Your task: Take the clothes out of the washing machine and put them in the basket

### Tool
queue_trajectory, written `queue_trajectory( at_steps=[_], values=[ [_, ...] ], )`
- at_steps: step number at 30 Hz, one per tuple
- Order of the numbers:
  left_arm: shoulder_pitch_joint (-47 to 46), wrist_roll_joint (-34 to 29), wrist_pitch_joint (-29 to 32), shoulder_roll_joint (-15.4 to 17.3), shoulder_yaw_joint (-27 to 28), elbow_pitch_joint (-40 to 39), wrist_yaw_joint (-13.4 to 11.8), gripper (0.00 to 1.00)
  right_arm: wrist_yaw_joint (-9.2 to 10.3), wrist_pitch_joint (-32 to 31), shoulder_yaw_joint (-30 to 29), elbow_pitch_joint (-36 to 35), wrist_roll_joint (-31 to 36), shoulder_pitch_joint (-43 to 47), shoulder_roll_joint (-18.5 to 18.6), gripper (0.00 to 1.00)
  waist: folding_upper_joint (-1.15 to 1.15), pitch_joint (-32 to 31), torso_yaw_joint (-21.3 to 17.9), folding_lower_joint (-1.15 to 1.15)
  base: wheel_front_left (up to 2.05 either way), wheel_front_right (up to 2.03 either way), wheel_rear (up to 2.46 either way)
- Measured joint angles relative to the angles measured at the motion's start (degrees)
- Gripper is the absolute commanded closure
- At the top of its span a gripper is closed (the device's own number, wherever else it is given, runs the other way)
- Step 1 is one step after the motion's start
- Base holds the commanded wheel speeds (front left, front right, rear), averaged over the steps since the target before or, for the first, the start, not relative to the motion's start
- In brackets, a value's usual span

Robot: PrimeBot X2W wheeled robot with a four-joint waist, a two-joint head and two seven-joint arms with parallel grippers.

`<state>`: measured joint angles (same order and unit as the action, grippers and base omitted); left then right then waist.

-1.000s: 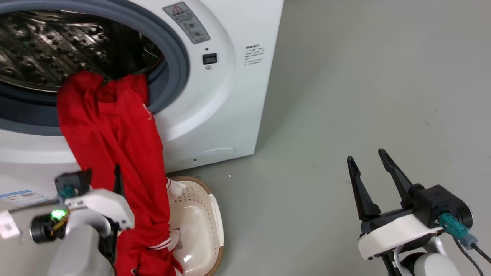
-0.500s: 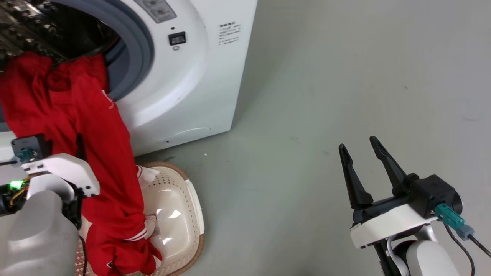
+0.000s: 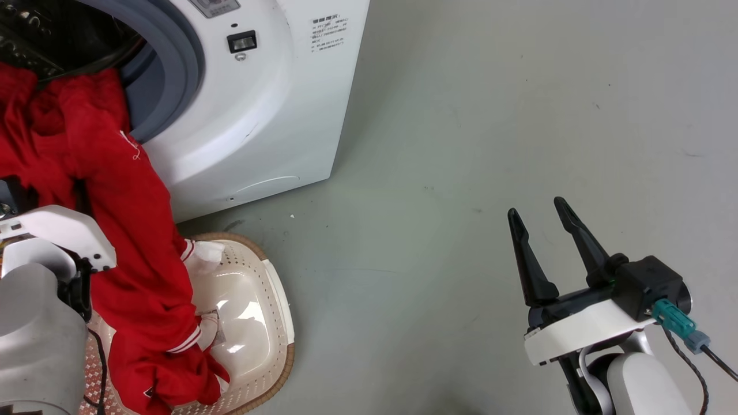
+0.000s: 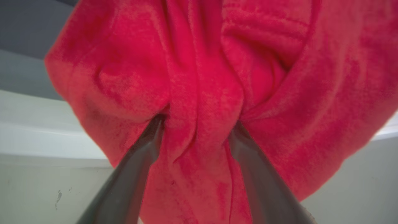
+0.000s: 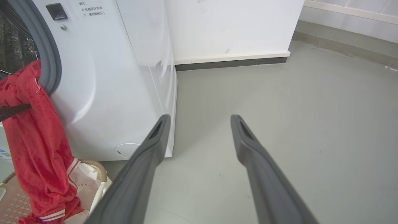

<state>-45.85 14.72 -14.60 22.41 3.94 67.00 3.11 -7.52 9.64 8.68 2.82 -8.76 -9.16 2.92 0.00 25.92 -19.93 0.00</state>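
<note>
Head camera swung right; left jaws begin closing on clothes (image 3: 127, 230).

Tips of left jaws under the clothes (image 4: 202, 93); washing machine (image 3: 248, 127) partly off-frame; its label print (image 3: 326, 36) illegible.

Washer (image 3: 259, 115) left, clothes (image 3: 127, 242) draped from its mouth into basket (image 3: 283, 314) in front — R hand (image 3: 535, 207) far right.

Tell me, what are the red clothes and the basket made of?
The clothes look like soft, slightly fuzzy cloth: they bunch into folds and hang limp. The basket looks like smooth, glossy cream plastic, with rows of small holes and bright glare. Its brown rim looks woven, though it may be moulded plastic.
</note>
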Motion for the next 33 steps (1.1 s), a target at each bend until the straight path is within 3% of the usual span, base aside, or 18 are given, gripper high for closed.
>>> queue_trajectory(
  at_steps=[1, 2, 3, 16, 33],
  values=[
    [-0.21, 0.12, -0.04, 0.19, 0.08, 0.22, 0.01, 0.08, 0.0, 0.01, 0.04, 0.18, -0.04, -0.01, 0.01, 0.0, 0.0, 0.06, 0.01, 0.0, 0.0, 0.0, 0.0],
    [-0.24, 0.19, -0.12, 0.2, 0.13, 0.4, 0.02, 0.57, 0.0, 0.03, 0.09, 0.29, -0.04, -0.01, 0.0, 0.0, 0.0, 0.08, 0.03, 0.0, 0.0, 0.0, 0.0],
    [-0.29, 0.22, -0.16, 0.22, 0.12, 0.45, 0.25, 1.0, 0.0, 0.1, 0.11, 0.33, -0.03, -0.05, 0.0, 0.0, 0.0, 0.1, 0.05, 0.0, 0.0, 0.0, 0.0],
    [3.78, 1.02, -0.31, -1.85, 0.43, -3.27, -0.1, 1.0, 0.01, -0.62, -1.0, 0.68, 0.77, 0.3, 0.0, 0.0, 0.0, -4.1, 1.44, 0.0, 0.0, 0.0, 0.0],
    [20.87, -0.67, -0.4, -10.22, 2.82, -23.88, -0.74, 1.0, 0.0, -5.38, -3.47, -2.72, 3.76, 7.28, -0.01, 0.0, 0.0, -17.41, 5.38, 0.0, 0.0, 0.0, 0.0]
  ],
)
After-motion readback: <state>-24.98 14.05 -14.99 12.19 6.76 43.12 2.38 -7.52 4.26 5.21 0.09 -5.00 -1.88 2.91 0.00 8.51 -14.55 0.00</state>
